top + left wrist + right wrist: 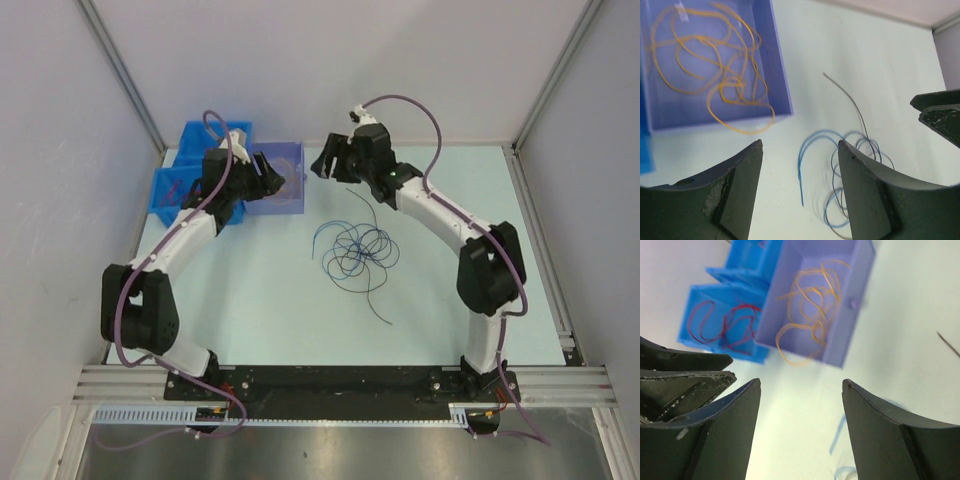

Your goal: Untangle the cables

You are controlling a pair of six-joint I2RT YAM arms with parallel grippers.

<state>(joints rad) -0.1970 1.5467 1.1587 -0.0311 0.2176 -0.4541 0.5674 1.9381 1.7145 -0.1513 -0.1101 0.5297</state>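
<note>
- The left gripper (800,150) and right gripper (801,385) both gape empty, close by the purple bin (290,170)
- The blue and dark cables (355,250) lie knotted near the bin; pinching several strands could drag the whole clump
- The orange cables (745,132) spilling over its rim might snag

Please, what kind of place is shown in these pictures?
Probably a robotics lab work cell: plain pale walls enclose the table, the left arm and right arm are mounted on an aluminium frame, and orange wires lie in a purple bin.
</note>
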